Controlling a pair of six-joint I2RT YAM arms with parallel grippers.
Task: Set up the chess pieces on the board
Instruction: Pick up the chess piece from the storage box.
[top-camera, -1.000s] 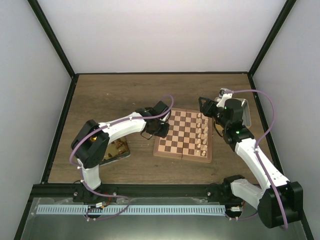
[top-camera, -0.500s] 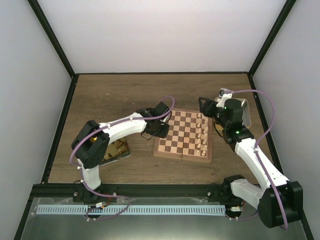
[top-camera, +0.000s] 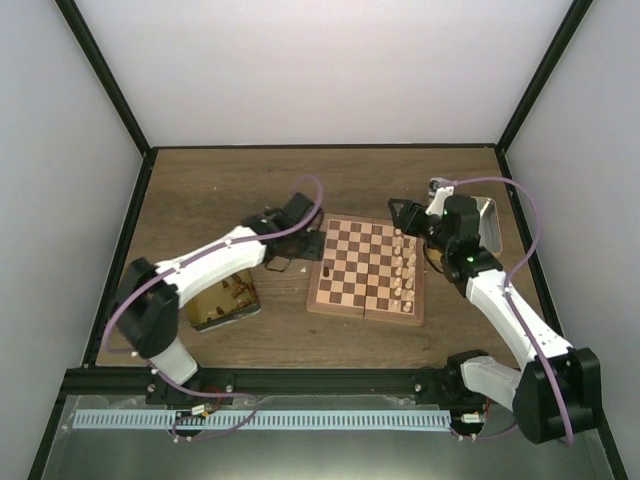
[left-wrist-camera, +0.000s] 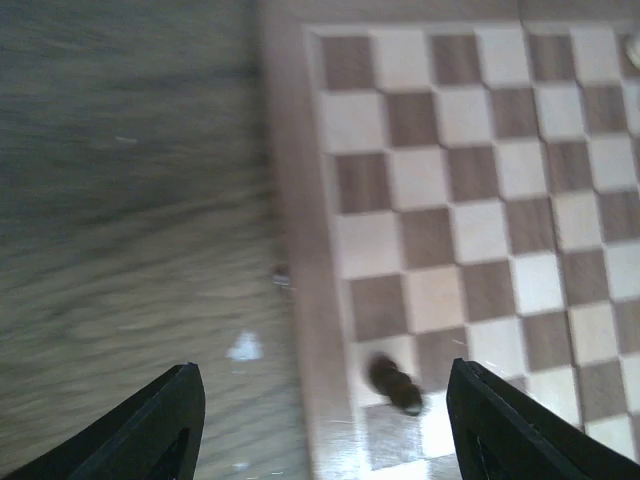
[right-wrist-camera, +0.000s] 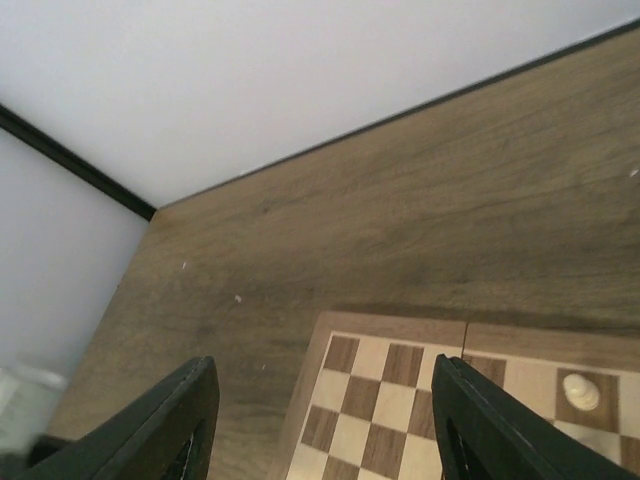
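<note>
from above, the gold tin (top-camera: 222, 300) lay nearest, at 8 o'clock from the board (top-camera: 362, 290), with a few dark bits inside it too small to make out. the board rested flat on the wooden table (top-camera: 220, 190). a single dark piece (top-camera: 333, 271) sat on it at the 9 o'clock edge, in the outermost column. in the left wrist view the dark piece (left-wrist-camera: 396, 386) was blurred, so i could not tell whether it stood upright or lay tipped. a line of pale pieces (top-camera: 405, 268) ran along the board's 3 o'clock side. the left claw (top-camera: 298, 256) hung over the table just beside the board's 10 o'clock corner. its fingers (left-wrist-camera: 160, 425) were spread wide with nothing held between them, clear of the dark piece. the right claw (top-camera: 398, 213) hovered over the board's 1 o'clock corner, also wide and holding nothing. its wrist view showed one pale piece (right-wrist-camera: 580, 390) on the board below. the silver tin (top-camera: 488, 225) stood farthest, at 2 o'clock from the board.
</note>
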